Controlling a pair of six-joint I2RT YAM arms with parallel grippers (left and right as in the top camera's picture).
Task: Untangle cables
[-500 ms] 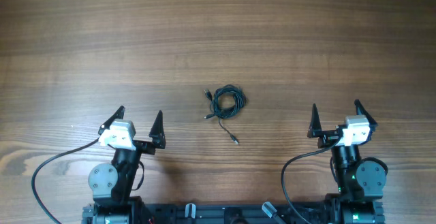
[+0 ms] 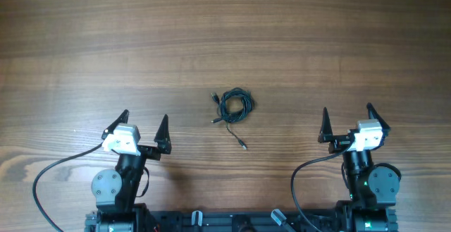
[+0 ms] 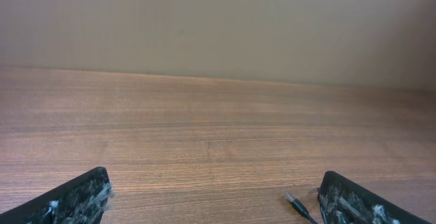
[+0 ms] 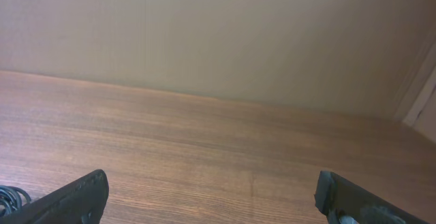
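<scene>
The cables (image 2: 233,105) lie bunched in one small black coil at the middle of the wooden table, with plug ends trailing left and toward the front. My left gripper (image 2: 143,124) stands open near the front left, apart from the coil. My right gripper (image 2: 347,119) stands open near the front right, also apart from it. In the left wrist view a plug end (image 3: 298,204) lies just inside the right fingertip (image 3: 344,197), with nothing held between the fingers. At the lower left edge of the right wrist view, a bit of the coil (image 4: 10,197) shows.
Thick black arm cables (image 2: 49,172) loop at the front beside each arm base. A plain wall (image 3: 218,26) rises beyond the table's far edge.
</scene>
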